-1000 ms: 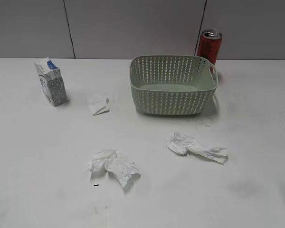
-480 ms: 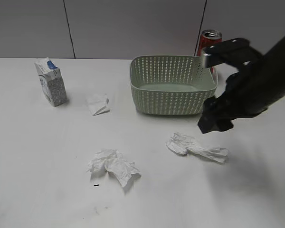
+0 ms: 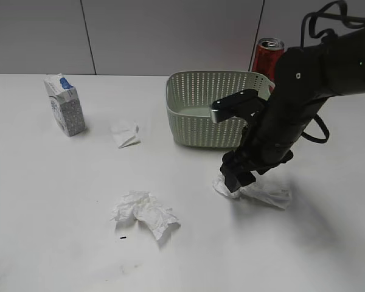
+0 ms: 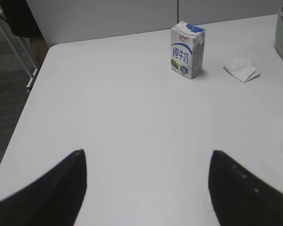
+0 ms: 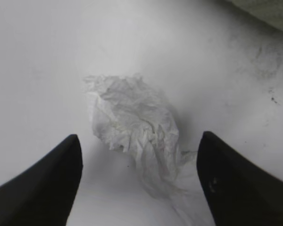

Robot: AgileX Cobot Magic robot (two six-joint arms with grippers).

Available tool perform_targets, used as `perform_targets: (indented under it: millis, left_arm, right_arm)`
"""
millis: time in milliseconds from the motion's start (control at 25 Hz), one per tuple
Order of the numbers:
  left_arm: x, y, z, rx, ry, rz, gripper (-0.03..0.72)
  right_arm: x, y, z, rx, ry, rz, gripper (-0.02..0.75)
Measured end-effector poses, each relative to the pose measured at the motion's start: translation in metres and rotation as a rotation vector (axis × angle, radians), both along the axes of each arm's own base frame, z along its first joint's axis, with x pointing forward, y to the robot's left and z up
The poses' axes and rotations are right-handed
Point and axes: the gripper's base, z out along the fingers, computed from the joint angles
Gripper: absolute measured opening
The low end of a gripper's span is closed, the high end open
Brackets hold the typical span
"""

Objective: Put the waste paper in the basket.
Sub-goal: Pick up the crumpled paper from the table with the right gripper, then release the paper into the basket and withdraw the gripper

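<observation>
Three crumpled white paper wads lie on the white table: one front left, a small one left of the basket, and one front right. The pale green slotted basket stands at the back centre. My right gripper hangs open just over the left end of the front-right wad, which lies between its fingers in the right wrist view. My left gripper is open and empty over bare table. The small wad also shows in the left wrist view.
A white-and-blue carton stands at the back left, also in the left wrist view. A red drink can stands behind the basket's right corner. A grey wall closes the back. The table's left edge drops to dark floor.
My right arm has come in from the right and moved down and left, from beside the basket to just over the front-right wad. The wads have not moved.
</observation>
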Motion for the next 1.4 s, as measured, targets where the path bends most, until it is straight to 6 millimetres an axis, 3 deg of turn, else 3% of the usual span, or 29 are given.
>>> perform_targets:
  millis: [280,440,600,680,760,880,1040,1240,1400]
  left_arm:
    - [0.000,0.000,0.000,0.000,0.000,0.000,0.591]
    - [0.000,0.000,0.000,0.000,0.000,0.000,0.591]
    - [0.000,0.000,0.000,0.000,0.000,0.000,0.591]
    - [0.000,0.000,0.000,0.000,0.000,0.000,0.591]
    - [0.000,0.000,0.000,0.000,0.000,0.000,0.591]
    - [0.000,0.000,0.000,0.000,0.000,0.000,0.591]
    - [0.000,0.000,0.000,0.000,0.000,0.000,0.591]
    - [0.000,0.000,0.000,0.000,0.000,0.000,0.591]
    - [0.000,0.000,0.000,0.001,0.000,0.001,0.590]
  right_arm:
    - [0.005,0.002,-0.023,-0.013,0.001,0.003,0.568]
    - [0.008,0.003,-0.030,-0.016,-0.007,0.006,0.507]
    - [0.008,0.004,-0.031,-0.010,-0.010,0.003,0.318]
    - [0.006,0.005,-0.030,-0.006,0.002,-0.001,0.160]
    - [0.002,0.009,-0.027,-0.003,0.011,0.006,0.052]
    - [-0.004,0.018,-0.005,0.030,-0.028,0.027,0.024]
    - [-0.003,0.024,0.054,0.133,-0.189,0.036,0.024]
    - [0.022,0.032,0.132,0.260,-0.662,0.120,0.024]
    - [0.043,0.038,0.158,0.364,-0.923,0.139,0.021]
